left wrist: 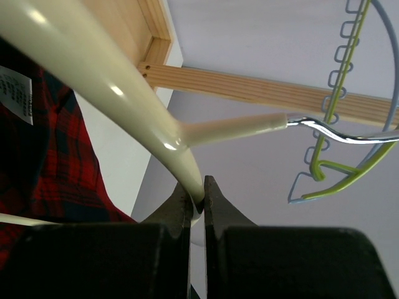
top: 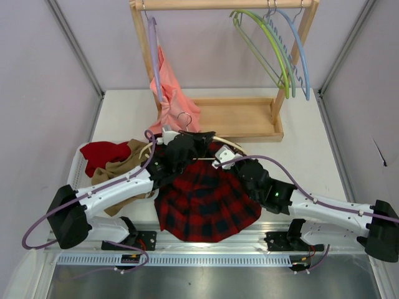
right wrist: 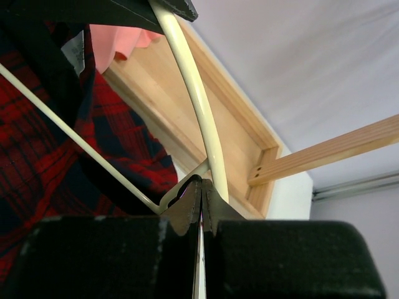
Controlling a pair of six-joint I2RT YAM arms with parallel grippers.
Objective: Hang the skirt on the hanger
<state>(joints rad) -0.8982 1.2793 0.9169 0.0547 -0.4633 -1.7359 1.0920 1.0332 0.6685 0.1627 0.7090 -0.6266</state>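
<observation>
Cream hanger [left wrist: 124, 106] in left gripper [left wrist: 198, 194]

A robotics lab cell: plain lilac panels [top: 31, 93], aluminium framing [top: 73, 45], white table [top: 305, 162], wooden clothes rack [top: 249, 118].

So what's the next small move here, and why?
Probably raise the hanger slightly, keeping it level. Both pairs of jaws are shut on it, left beside the hook's neck, right at an end corner, while most of the skirt lies spread on the table; a lift would show whether it hangs.
</observation>
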